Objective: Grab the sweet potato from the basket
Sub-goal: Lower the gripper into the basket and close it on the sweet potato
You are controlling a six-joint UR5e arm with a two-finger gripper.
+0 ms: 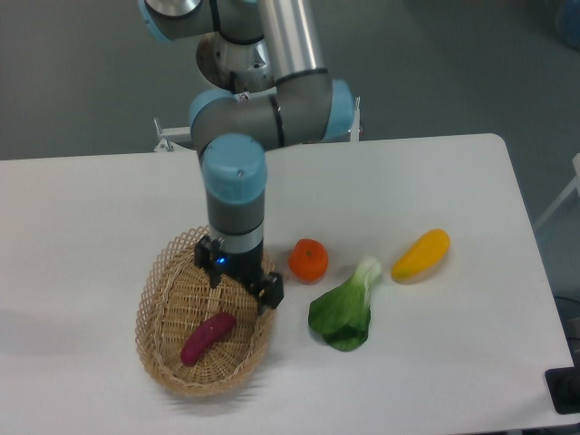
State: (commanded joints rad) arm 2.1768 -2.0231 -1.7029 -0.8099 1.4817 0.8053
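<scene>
The sweet potato, a small magenta-purple tuber, lies slanted on the floor of the oval tan wicker basket at the front left of the table. My gripper points straight down over the basket's right rear part, just up and right of the sweet potato. Its black fingers stand apart, open and empty, not touching the tuber. The fingertips are in plain view below the wrist.
An orange sits just right of the basket. A green leafy bok choy lies further right, and a yellow-orange oblong vegetable beyond it. The white table's front edge runs close below the basket.
</scene>
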